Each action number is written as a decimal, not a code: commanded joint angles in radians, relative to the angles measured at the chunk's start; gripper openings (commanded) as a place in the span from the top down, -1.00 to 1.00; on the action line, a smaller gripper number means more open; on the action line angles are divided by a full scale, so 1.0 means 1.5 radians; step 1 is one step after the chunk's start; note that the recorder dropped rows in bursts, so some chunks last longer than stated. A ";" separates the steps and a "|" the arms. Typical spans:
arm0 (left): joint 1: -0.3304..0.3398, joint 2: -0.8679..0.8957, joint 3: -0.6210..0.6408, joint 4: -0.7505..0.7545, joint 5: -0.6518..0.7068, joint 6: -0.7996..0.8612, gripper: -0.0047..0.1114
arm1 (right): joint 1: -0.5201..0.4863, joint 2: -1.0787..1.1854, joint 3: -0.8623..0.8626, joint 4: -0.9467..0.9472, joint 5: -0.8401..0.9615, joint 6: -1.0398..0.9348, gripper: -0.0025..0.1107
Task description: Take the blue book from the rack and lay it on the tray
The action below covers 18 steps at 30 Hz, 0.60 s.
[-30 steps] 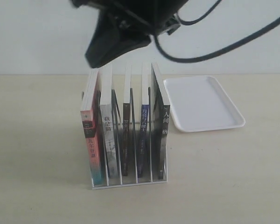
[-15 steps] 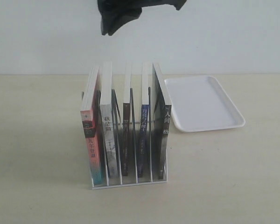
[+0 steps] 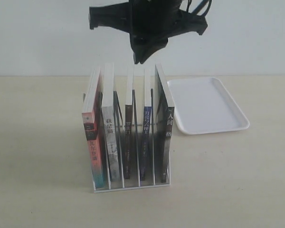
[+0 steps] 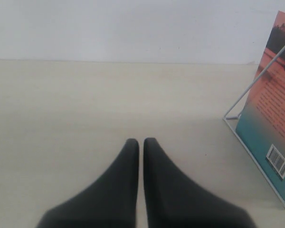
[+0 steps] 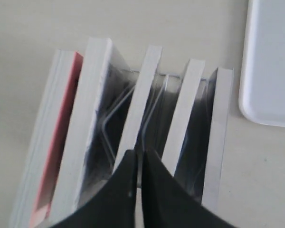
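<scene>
Five books stand upright in one white wire rack [image 3: 131, 186] on the beige table [image 3: 38, 142]. The thin blue-spined book [image 3: 147, 124] is fourth from the left. One flat white plastic tray [image 3: 206, 102] lies at two o'clock of the rack. The right gripper [image 3: 138, 61] hangs at twelve o'clock above the books, jaws pressed together, holding nothing. The left gripper [image 4: 138, 142] hovers over the table, jaws likewise together and empty.
</scene>
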 commanded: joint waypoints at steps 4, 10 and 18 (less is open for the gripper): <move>0.001 -0.002 -0.001 -0.003 -0.003 0.000 0.85 | -0.005 -0.002 0.017 -0.028 -0.002 0.023 0.88; 0.001 -0.002 -0.001 -0.003 -0.003 0.000 0.85 | -0.005 -0.002 0.017 -0.025 -0.002 0.011 0.88; 0.001 -0.002 -0.001 -0.003 -0.003 0.000 0.85 | -0.005 -0.002 0.017 -0.012 -0.002 -0.009 0.48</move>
